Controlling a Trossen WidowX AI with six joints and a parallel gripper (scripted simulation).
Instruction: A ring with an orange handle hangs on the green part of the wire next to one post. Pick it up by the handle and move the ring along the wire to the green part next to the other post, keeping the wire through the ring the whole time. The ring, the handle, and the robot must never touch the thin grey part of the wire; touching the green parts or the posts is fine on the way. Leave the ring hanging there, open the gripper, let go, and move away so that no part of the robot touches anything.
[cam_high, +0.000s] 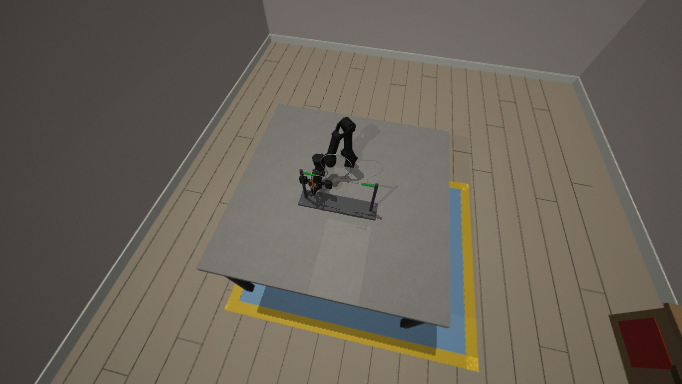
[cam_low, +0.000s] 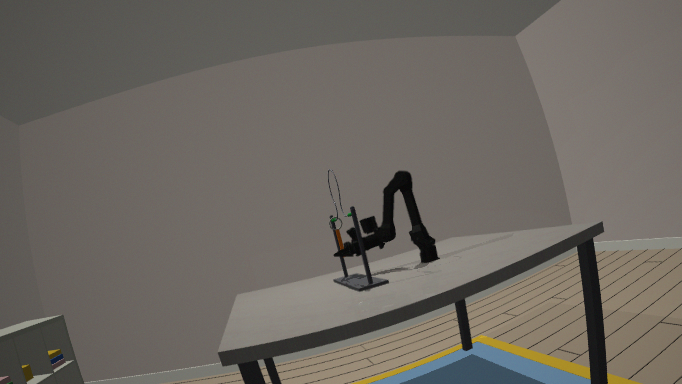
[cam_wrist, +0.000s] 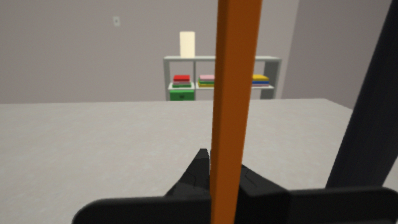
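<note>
The orange handle (cam_high: 313, 185) (cam_low: 340, 239) (cam_wrist: 234, 90) hangs upright below the ring (cam_low: 335, 223), which is around the green part of the wire (cam_high: 309, 174) beside the left post (cam_high: 304, 187) in the top view. My gripper (cam_low: 341, 253) (cam_wrist: 208, 155) is shut on the handle near its lower end; in the wrist view its fingers meet the handle from both sides. The other green part (cam_high: 369, 185) (cam_low: 349, 215) is beside the other post (cam_high: 374, 197) (cam_low: 361, 245). The thin grey wire (cam_low: 329, 181) arches high between them. Whether the ring touches the wire is too small to tell.
Both posts stand on a dark base plate (cam_high: 345, 206) (cam_low: 372, 283) on the grey table (cam_high: 260, 235) (cam_low: 300, 310). In the wrist view the near post (cam_wrist: 367, 110) rises close to the right of the handle. A shelf (cam_wrist: 225, 59) stands far behind.
</note>
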